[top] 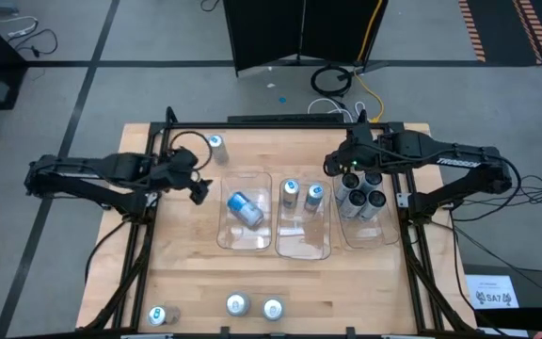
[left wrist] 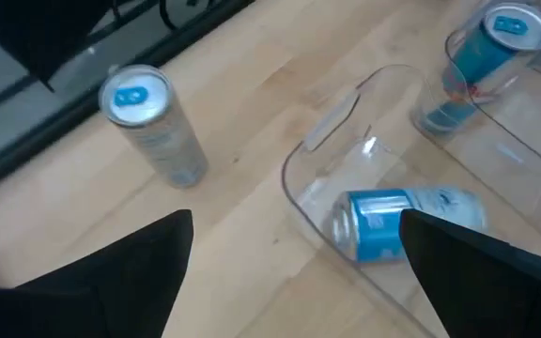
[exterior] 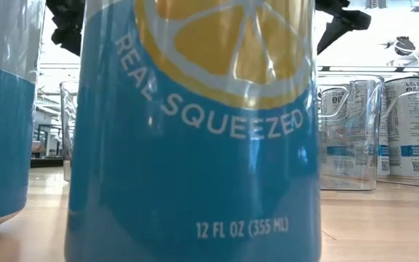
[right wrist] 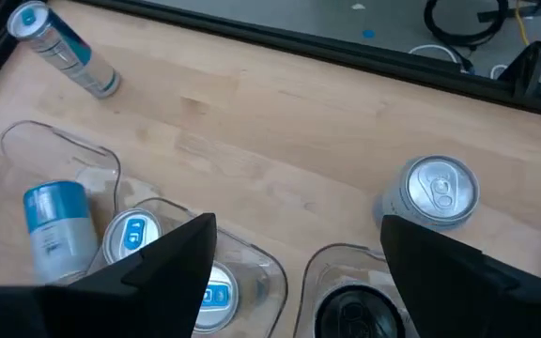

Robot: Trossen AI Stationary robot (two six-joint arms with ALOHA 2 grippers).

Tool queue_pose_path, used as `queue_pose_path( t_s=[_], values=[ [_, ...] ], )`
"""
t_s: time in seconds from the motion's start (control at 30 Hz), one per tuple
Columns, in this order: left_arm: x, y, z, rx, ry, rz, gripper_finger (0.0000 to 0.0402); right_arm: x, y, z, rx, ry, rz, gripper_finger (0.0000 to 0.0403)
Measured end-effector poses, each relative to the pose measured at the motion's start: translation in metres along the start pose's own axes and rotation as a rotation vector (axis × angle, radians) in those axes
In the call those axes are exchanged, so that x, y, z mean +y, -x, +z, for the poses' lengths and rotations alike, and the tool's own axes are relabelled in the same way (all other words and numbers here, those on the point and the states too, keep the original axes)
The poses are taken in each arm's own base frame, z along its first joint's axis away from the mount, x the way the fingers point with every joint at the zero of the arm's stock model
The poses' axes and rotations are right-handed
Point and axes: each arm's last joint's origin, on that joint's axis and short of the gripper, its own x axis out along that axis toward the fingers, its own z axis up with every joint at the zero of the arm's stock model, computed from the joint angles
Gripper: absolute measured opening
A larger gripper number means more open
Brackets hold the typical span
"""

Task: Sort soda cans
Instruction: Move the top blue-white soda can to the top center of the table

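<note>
The left end effector (top: pixel 199 185) hangs open beside the left clear plastic tray (top: pixel 226 235), where a blue-and-white soda can (top: pixel 244 208) lies on its side. The right end effector (top: pixel 335 165), also open, hovers over the light wooden bench (top: pixel 186 273) by a silver-topped can (right wrist: pixel 437 191).

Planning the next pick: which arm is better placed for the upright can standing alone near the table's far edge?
Left. Its open pincer hovers close to that can; the right pincer is over the right tray, farther off.

a blue can (exterior: pixel 195 138) with a lemon slice and "real squeezed" fills the view; another can (exterior: pixel 2 109) stands at left, clear trays (exterior: pixel 351 135) of cans behind right.
</note>
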Motion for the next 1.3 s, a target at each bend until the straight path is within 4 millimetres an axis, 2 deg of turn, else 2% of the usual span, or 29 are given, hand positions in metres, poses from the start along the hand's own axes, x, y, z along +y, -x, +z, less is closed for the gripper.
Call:
queue_pose_path(
  t_s=[0.13, 0.4, 0.57, 0.73, 0.93, 1.07, 1.3],
  values=[
    [0.01, 0.013, -0.002, -0.037, 0.023, -0.028, 0.0384, 0.001, -0.002, 0.002, 0.015, -0.02, 0.023, 0.0295],
    [0.038, 0.049, -0.01, -0.208, -0.095, -0.135, 0.0384, 0.004, -0.007, 0.008, 0.013, -0.044, 0.047, 0.0295],
    [0.049, 0.057, -0.026, -0.37, -0.167, -0.357, 0.0384, 0.003, -0.01, 0.013, 0.032, -0.033, 0.069, 0.0295],
    [0.046, 0.039, -0.046, -0.462, -0.252, -0.532, 0.0384, -0.004, -0.018, 0.023, 0.108, -0.084, 0.095, 0.0295],
    [0.04, 0.01, -0.066, -0.429, -0.271, -0.581, 0.0384, -0.02, -0.033, 0.039, 0.182, -0.099, 0.066, 0.0295],
    [0.04, 0.003, -0.071, -0.396, -0.251, -0.577, 0.0384, -0.034, -0.043, 0.046, 0.233, -0.111, -0.011, 0.0295],
    [0.04, 0.002, -0.071, -0.394, -0.248, -0.576, 0.0384, -0.057, -0.069, 0.057, 0.369, -0.082, -0.134, 0.0295]
  ],
)
